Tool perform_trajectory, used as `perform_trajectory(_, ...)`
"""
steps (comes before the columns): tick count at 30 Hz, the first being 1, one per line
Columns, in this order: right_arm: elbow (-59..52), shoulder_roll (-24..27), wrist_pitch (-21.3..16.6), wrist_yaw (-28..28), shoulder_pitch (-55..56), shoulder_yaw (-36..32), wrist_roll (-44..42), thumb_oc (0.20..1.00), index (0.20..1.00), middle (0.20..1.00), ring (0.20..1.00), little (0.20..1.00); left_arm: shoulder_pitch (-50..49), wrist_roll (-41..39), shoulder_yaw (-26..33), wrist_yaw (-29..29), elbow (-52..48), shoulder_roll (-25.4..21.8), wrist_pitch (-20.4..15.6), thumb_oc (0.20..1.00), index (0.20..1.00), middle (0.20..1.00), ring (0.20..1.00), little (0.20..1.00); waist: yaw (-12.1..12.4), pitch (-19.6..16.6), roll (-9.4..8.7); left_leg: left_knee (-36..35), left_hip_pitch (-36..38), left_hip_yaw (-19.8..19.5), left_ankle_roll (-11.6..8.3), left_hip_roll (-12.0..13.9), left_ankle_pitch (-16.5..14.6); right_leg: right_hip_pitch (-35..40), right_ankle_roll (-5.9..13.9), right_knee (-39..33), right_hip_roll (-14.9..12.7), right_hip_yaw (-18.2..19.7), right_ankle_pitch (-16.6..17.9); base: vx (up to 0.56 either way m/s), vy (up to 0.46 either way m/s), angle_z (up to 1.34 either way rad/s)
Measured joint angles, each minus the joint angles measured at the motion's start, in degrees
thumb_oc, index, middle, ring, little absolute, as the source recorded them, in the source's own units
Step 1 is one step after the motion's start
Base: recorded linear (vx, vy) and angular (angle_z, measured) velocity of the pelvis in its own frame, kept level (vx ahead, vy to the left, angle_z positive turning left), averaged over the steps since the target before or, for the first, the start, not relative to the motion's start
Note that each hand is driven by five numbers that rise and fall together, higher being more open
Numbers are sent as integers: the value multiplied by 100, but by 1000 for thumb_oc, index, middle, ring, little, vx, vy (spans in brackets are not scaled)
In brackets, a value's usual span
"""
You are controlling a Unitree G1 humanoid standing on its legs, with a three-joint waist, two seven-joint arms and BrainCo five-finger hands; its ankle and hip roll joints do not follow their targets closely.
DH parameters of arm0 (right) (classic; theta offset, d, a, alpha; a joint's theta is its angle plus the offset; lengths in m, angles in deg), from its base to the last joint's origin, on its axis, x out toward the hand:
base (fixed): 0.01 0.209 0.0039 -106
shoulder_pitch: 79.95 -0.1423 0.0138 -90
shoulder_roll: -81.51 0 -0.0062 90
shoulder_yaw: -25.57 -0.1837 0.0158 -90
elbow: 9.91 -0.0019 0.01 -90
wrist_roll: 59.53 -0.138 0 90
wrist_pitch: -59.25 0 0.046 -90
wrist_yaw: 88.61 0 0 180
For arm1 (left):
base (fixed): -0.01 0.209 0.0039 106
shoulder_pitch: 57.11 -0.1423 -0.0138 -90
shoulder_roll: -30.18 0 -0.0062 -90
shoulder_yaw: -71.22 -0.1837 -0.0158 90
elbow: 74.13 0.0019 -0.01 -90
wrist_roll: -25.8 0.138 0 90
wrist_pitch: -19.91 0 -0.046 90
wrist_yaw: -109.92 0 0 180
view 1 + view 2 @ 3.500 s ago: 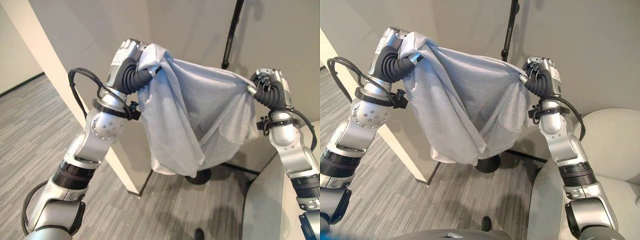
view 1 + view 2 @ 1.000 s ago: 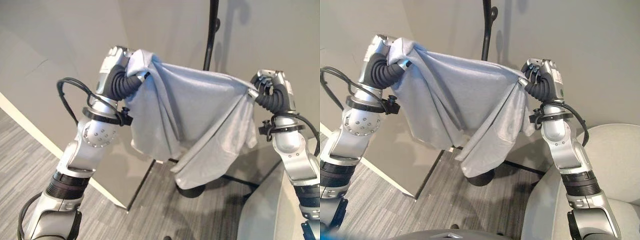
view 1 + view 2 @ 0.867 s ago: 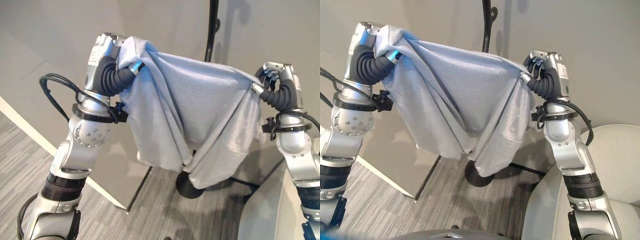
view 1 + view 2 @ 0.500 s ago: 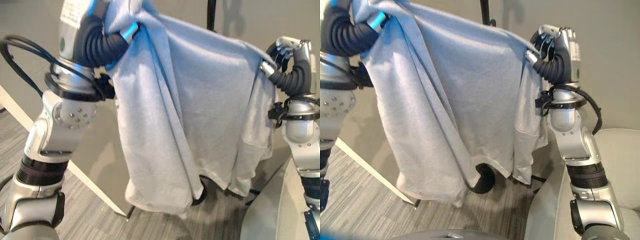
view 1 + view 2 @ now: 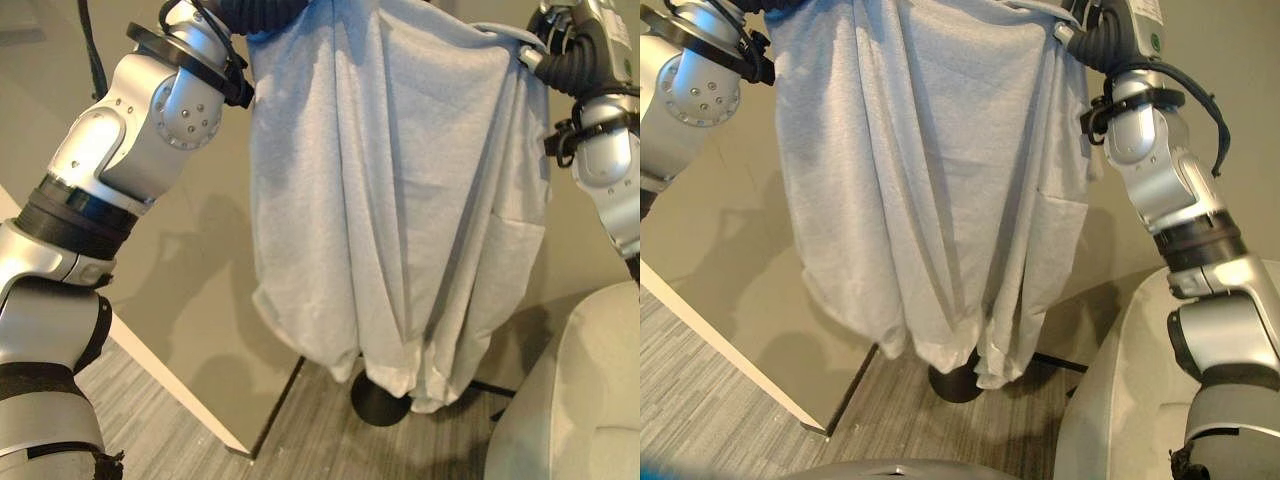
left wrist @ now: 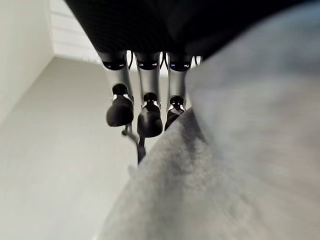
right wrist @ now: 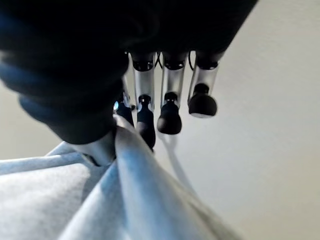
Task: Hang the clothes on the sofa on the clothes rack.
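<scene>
No readable text, label, number or sign anywhere, small dark print on the right wrist housing [image 5: 1148, 12] too small to make out

Grey striped carpet [image 5: 320, 430] meets a plain beige wall [image 5: 180, 260] — with a pale end edge there.

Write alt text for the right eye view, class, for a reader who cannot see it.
A pale grey garment hangs in long folds between the robot's two raised arms, its hem just above the rack's round black base on the striped floor. A grey sofa sits at lower right.
</scene>
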Motion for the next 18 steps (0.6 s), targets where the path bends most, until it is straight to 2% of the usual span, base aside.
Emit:
perform_trajectory(6,1070,-488,-15,-167,-520,716,-457,200,200,200,200,200,60,-96,-599,-56,1260,398,122,200,200,200,200,200,8,-21,-2,1,-88,53,10,35,23,-104,-12,24,33,22,10,-21,7,-3)
perform_trajectory(8,1478,-730,1,-260,-491,783,-638,200,200,200,200,200,-103,-100,-620,-45,1593,568,152,200,200,200,200,200,12,-27,-4,2,-135,63,11,39,35,-161,-29,25,40,32,23,-33,9,-2)
perform_trajectory(12,1438,-822,4,-490,-24,770,-748,200,200,200,200,200,-906,-95,-593,36,1379,584,201,200,200,200,200,200,14,-3,-42,2,-246,63,14,65,53,-247,-51,25,66,18,39,0,0,0)
perform_trajectory(18,1568,-969,10,-580,89,745,-746,200,200,200,200,200,-1226,-96,-564,75,1556,764,214,200,200,200,200,200,8,54,-111,1,-242,68,13,92,53,-246,-52,24,92,16,39,0,0,0)
